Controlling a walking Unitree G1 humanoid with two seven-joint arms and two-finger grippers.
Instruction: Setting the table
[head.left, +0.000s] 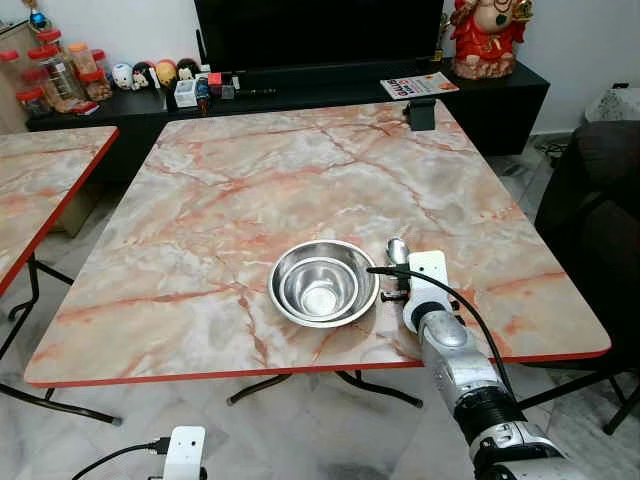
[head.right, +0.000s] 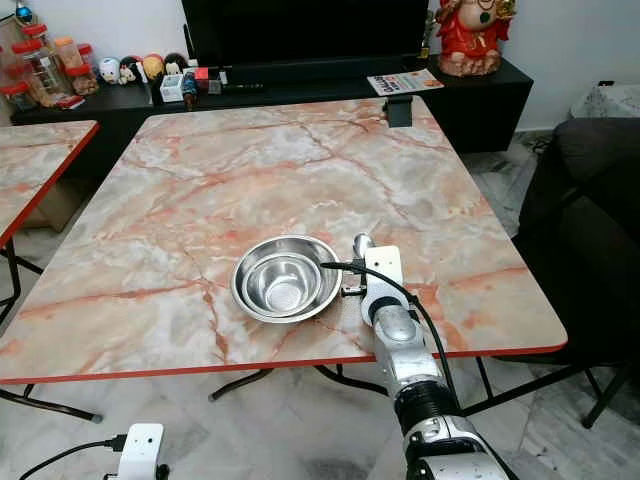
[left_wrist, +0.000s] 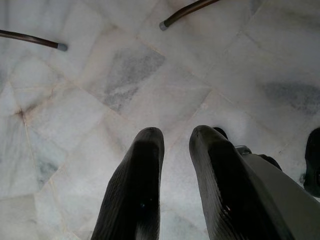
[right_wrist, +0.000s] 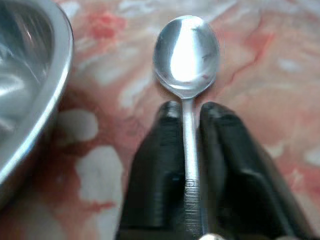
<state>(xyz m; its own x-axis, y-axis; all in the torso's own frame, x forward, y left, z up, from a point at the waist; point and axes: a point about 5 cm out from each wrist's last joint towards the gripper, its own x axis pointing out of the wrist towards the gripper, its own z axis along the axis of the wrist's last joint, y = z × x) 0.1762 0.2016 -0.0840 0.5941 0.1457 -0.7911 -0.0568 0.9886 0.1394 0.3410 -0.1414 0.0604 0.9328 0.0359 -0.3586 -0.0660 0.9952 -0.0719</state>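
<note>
Right gripper (right_wrist: 190, 165) clamped on the spoon (right_wrist: 186, 55) handle, 2 fingers tight — bowl end poking out ahead, just off the steel bowls (head.left: 322, 282). Best to lower flat onto the table (head.left: 250, 190), then release gently. Left gripper (left_wrist: 175, 150) slightly parted, empty — idle.

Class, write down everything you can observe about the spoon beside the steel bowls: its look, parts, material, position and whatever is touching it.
The shiny silver metal spoon has an oval, mirror-bright bowl and a slim straight handle with faint stamped lettering. The right gripper is shut on the handle, one black finger on each side, so the spoon's bowl juts out beyond the fingertips. It sits low over the pink-veined marble-look table, just right of the nested stainless steel bowls, apart from their rim. Whether it touches the tabletop cannot be told.
</note>
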